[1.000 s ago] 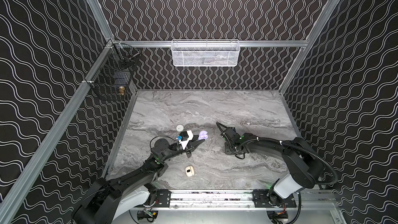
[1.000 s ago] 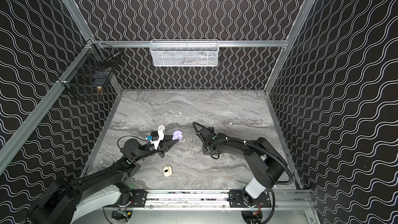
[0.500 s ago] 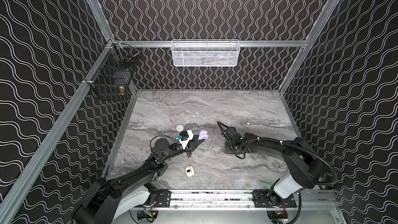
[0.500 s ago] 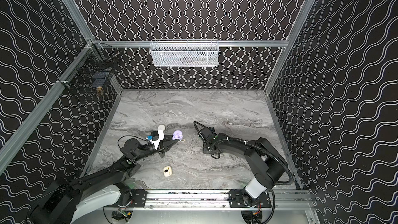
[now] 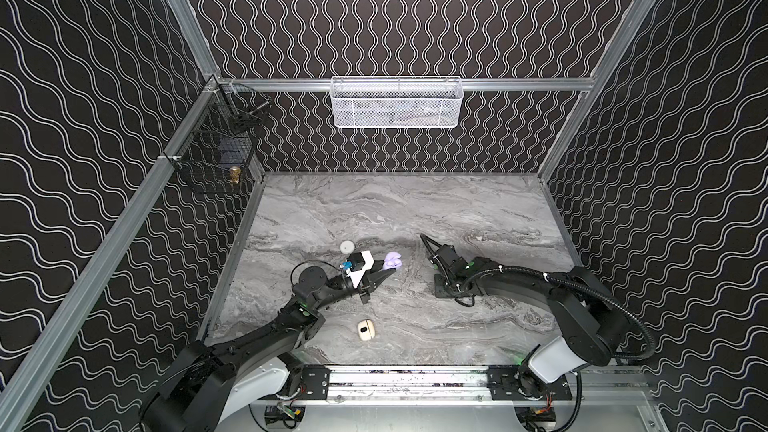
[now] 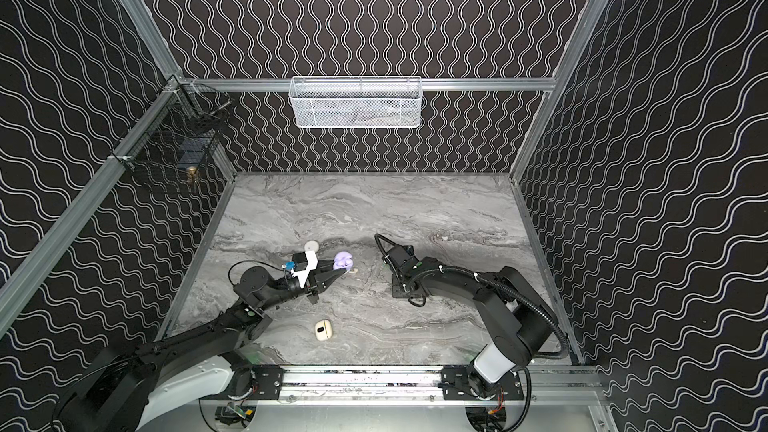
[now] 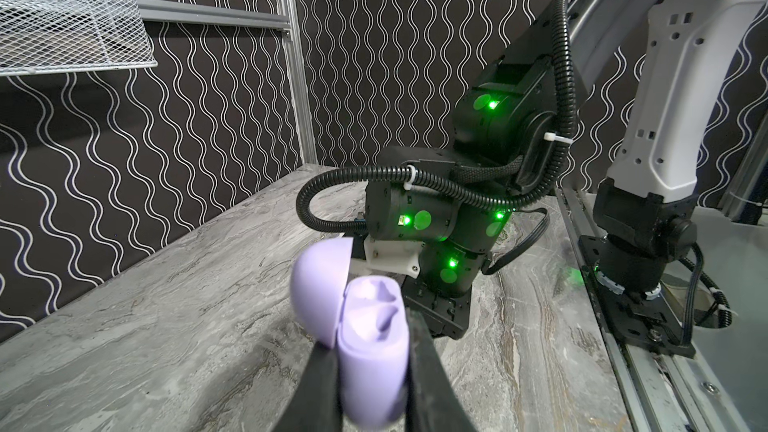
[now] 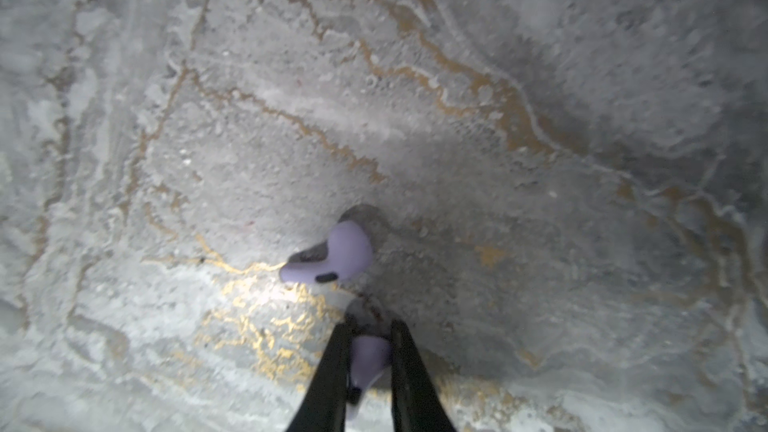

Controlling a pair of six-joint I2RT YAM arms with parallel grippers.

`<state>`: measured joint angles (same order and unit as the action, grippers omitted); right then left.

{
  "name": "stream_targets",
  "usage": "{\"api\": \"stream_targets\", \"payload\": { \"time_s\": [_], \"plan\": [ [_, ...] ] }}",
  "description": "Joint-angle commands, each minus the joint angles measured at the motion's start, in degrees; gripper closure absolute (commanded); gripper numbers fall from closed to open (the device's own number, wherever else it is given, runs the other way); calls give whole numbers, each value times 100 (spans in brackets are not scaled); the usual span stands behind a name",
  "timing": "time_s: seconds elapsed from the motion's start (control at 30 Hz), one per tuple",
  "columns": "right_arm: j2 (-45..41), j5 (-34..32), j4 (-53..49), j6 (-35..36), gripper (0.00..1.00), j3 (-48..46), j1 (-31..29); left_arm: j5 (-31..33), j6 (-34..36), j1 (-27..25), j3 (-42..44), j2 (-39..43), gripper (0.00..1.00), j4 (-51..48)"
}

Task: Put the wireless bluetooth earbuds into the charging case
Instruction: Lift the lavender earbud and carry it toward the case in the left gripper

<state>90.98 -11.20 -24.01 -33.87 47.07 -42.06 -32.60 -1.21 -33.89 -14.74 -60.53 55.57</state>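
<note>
My left gripper (image 7: pixel 370 336) is shut on a lilac charging case (image 7: pixel 374 371), its lid hinged open and its moulded wells showing. In both top views that case (image 5: pixel 392 261) (image 6: pixel 344 260) sits at the left gripper's tip, left of centre. My right gripper (image 8: pixel 370 326) points straight down at the marble right of centre. Its fingers are closed around a lilac earbud (image 8: pixel 370 357). A second lilac earbud (image 8: pixel 332 259) lies loose on the marble just beyond the fingertips. From above, the right wrist (image 5: pixel 446 280) hides both earbuds.
A round white case (image 5: pixel 346 247) lies behind the left gripper. A cream case (image 5: pixel 364 330) lies nearer the front rail. On the back wall hangs a white mesh basket (image 5: pixel 397 103), and a black wire basket (image 5: pixel 216 155) hangs on the left wall.
The right gripper's jaws have closed in on the lilac earbud. The left arm with the lilac case has held still.
</note>
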Motion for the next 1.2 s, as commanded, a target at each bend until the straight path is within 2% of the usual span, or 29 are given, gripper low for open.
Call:
{"api": "stream_targets", "payload": {
  "time_s": [0.0,0.17,0.33,0.53,0.67,0.87,1.17],
  "plan": [
    [-165,-25,-146,-111,83,3,-21,-114,8,-3,-16,-11,100,178],
    [-724,-195,-280,-196,83,57,-89,-198,-43,-2,11,-20,100,326],
    [-1418,-620,-602,-281,85,487,-352,-253,-68,-4,106,-28,100,550],
    [-2269,-1572,-535,-261,86,1303,-1386,-501,-90,-4,280,-55,100,1078],
    [-2673,-1919,-25,-128,88,1461,-1957,-645,-158,2,380,-113,100,1513],
    [-3019,-2167,1144,156,89,1113,-2613,-651,-170,-3,391,-159,100,1576],
    [-2815,-2275,2388,475,89,552,-3001,-556,-253,1,393,-222,100,1685]
  ]
}}
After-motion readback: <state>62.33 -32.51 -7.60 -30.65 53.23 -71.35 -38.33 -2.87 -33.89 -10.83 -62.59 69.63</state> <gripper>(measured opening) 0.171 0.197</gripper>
